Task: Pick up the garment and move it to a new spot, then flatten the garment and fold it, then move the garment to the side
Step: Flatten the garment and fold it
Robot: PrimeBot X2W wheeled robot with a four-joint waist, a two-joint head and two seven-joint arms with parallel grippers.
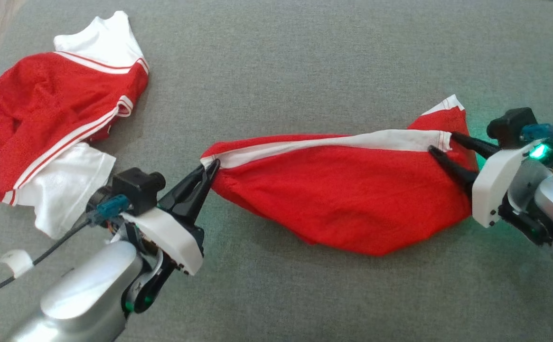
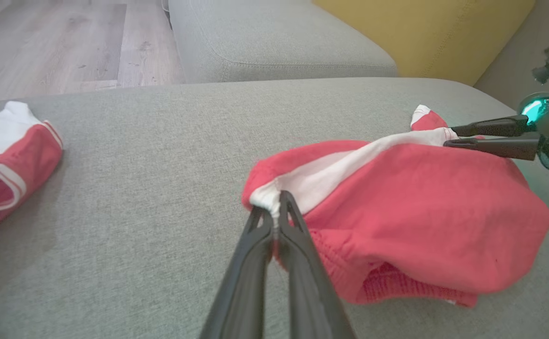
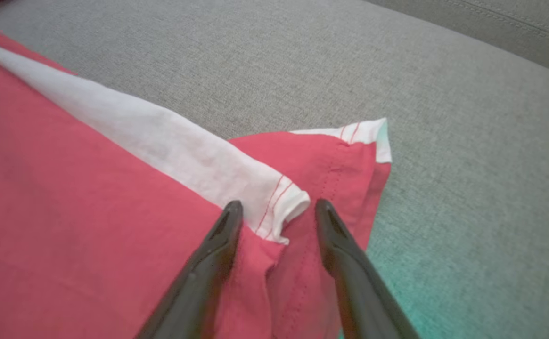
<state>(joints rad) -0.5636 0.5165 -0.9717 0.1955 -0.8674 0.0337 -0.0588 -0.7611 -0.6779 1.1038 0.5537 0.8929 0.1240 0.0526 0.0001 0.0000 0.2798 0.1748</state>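
Garment (image 1: 342, 199) on couch (image 1: 304, 57), long axis running from one arm to other. Left fingers (image 1: 210, 172) pinched tight on its white-banded end. Right fingers (image 1: 466, 141) spread, gripping nothing. Hem corner (image 3: 283, 212) sits between their tips, so right arm nearer.

Head camera: high above the red garment (image 1: 342, 199), looking steeply down, mid-distance. Left wrist camera: low, close at the garment's left end, facing along it toward the right end. Right wrist camera: closest, at the right end, facing back along it. All three share the garment.
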